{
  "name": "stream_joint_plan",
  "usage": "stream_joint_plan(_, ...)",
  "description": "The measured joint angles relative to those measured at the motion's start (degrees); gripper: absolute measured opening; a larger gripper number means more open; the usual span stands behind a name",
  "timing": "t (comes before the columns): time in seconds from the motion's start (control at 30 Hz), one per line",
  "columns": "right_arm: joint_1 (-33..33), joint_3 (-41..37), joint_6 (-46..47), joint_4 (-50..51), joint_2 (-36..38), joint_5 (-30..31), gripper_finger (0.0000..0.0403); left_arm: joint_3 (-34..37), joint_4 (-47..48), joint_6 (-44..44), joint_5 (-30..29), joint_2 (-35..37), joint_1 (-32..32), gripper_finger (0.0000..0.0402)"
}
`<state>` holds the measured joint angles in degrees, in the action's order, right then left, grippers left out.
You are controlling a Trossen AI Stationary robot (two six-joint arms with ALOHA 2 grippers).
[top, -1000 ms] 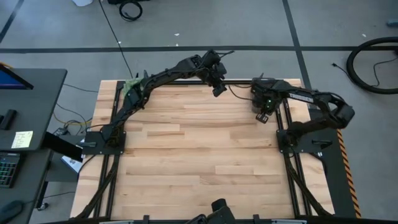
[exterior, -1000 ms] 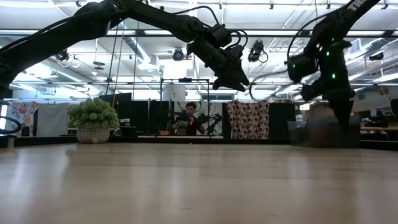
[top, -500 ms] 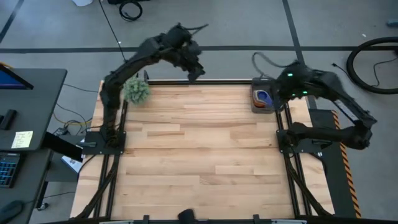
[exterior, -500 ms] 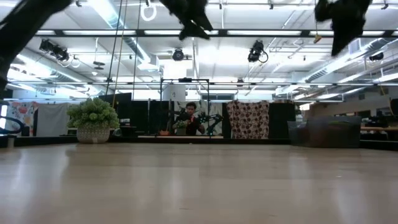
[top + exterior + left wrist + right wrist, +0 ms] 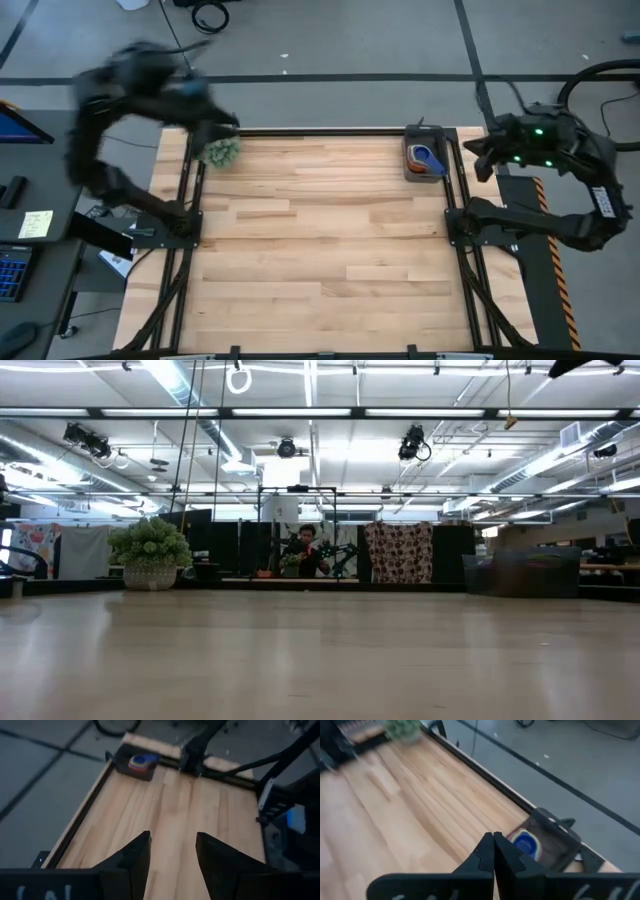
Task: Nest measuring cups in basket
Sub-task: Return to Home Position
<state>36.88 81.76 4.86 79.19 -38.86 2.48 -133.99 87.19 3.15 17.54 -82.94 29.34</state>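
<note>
The dark basket [image 5: 424,160] stands at the table's far right corner. The measuring cups [image 5: 426,156] sit stacked inside it, a blue one on top and orange and red rims below. The basket [image 5: 135,765] and cups [image 5: 142,760] show far off in the left wrist view. My left gripper [image 5: 172,851] is open with nothing between its fingers, blurred high above the far left corner [image 5: 215,128]. My right gripper [image 5: 493,838] is shut and bare, raised beyond the table's right edge [image 5: 482,160], aimed toward the basket [image 5: 555,845] and cups [image 5: 525,842].
A fuzzy green plant ball [image 5: 220,150] sits at the far left corner, right under my left arm. Black frame rails [image 5: 455,190] run along both table sides. In the low view the plant [image 5: 150,555] and the basket [image 5: 520,572] stand far back.
Both arms have risen and swung outward, away from each other. My left gripper swung from the far middle toward the far left corner, above the plant ball. My right gripper lifted off the basket and moved past the table's right edge, uncovering the stacked cups.
</note>
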Motion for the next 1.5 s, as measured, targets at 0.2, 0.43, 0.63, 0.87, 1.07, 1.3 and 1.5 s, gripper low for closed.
stream_joint_plan(0.2,0.0,0.0,2.5,-2.3,5.6,-2.5,0.0001,0.2,2.8,-3.5,-4.6,14.7,0.0,0.0162)
stream_joint_plan(0.43,0.0,0.1,1.1,-6.6,9.4,-2.3,0.0001,0.5,2.7,-11.7,-12.6,30.8,0.1,0.0162)
stream_joint_plan(0.63,0.0,0.1,0.2,-6.7,9.7,-2.0,0.0001,0.9,2.8,-13.9,-16.1,38.1,1.9,0.0129)
stream_joint_plan(0.87,0.0,0.0,-0.5,-6.0,10.1,-3.8,0.0001,3.7,2.8,-10.6,-14.8,44.6,5.2,0.0019)
stream_joint_plan(1.07,0.0,-0.9,-0.5,-5.9,13.2,-6.2,0.0001,9.6,2.8,-9.7,-13.2,51.4,8.4,0.001)
stream_joint_plan(1.3,0.9,-5.7,0.1,-8.3,19.4,-6.7,0.0001,19.9,2.8,-7.2,-10.1,61.1,12.4,0.0007)
stream_joint_plan(1.5,3.4,-13.7,0.0,-11.7,26.8,-8.8,0.0001,30.0,-1.3,-5.5,-8.6,72.1,15.5,0.0007)
